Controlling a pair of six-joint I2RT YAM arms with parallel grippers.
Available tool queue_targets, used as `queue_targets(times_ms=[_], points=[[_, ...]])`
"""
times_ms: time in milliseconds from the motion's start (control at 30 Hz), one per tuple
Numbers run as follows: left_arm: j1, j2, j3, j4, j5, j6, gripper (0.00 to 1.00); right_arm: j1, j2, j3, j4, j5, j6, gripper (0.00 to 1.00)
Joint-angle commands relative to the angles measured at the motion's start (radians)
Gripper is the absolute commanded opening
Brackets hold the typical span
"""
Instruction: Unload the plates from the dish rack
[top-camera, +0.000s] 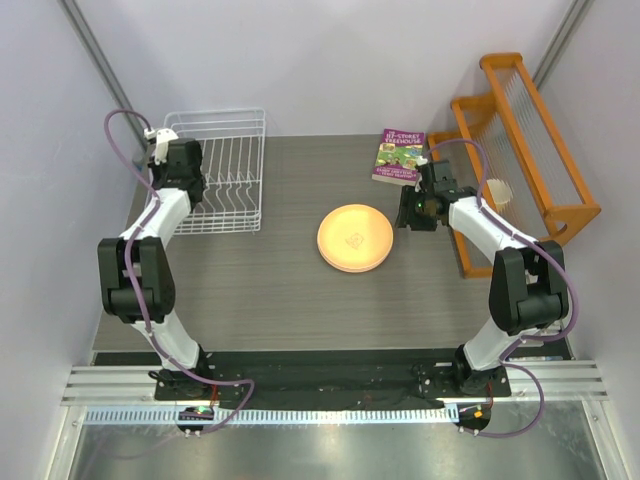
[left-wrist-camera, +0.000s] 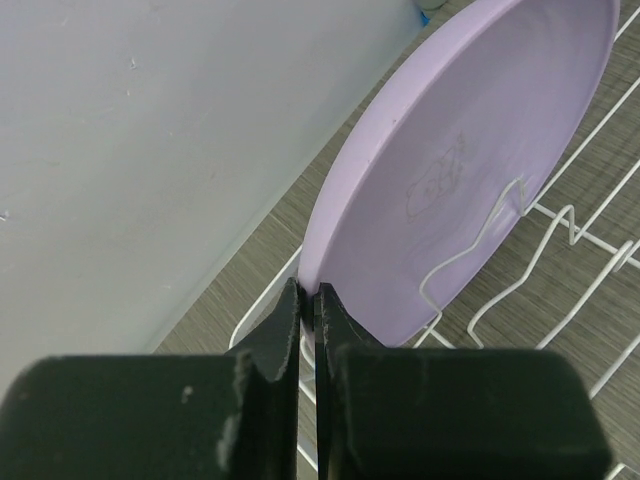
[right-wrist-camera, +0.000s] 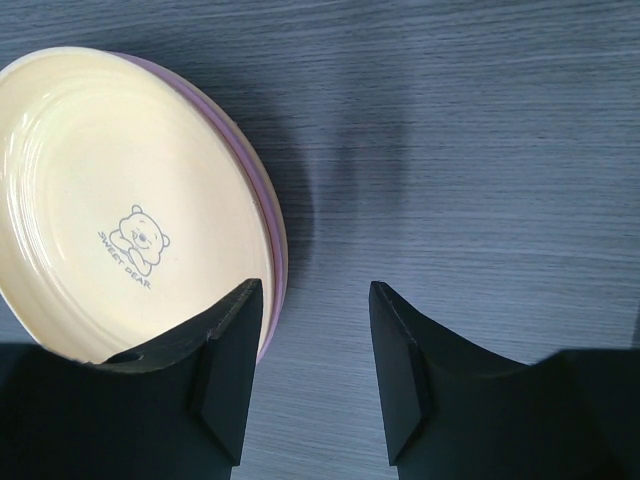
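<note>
While one lilac plate (left-wrist-camera: 470, 150) stands in the rack (top-camera: 228, 175), pinched by left fingers (left-wrist-camera: 270, 350), right fingers (right-wrist-camera: 400, 360) are seen open.

Lilac plate (left-wrist-camera: 470, 170) upright in wht rack (top-camera: 263, 170); others (top-camera: 355, 237) stacked.

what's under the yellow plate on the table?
A pink plate shows only as a rim peeking out below the yellow plate. The rest of it, and anything lower, is covered.

left tool (top-camera: 163, 148) over dish rack (top-camera: 225, 170) | plate stack (top-camera: 355, 238) flat, right of rack | right tool (top-camera: 408, 214) just beside stack
</note>
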Motion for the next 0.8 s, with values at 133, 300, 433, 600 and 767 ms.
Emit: queue_targets(times_ms=[133, 300, 433, 600, 767], points=[[0.016, -0.052, 0.045, 0.022, -0.003, -0.022, 0.00, -0.005, -0.004, 0.018, 0.021, -0.011, -0.017, 0.52], [0.014, -0.099, 0.061, 0.023, -0.058, 0.021, 0.00, -0.006, -0.005, 0.006, 0.031, -0.017, -0.017, 0.52], [0.004, -0.132, 0.064, 0.060, -0.156, 0.098, 0.00, -0.008, -0.013, -0.009, 0.038, -0.022, -0.017, 0.52], [-0.088, -0.142, 0.024, 0.266, -0.349, 0.312, 0.00, -0.010, -0.031, -0.017, 0.040, -0.034, -0.021, 0.52], [-0.147, -0.191, -0.039, 0.443, -0.422, 0.457, 0.00, -0.014, -0.065, -0.034, 0.040, -0.037, -0.027, 0.53]])
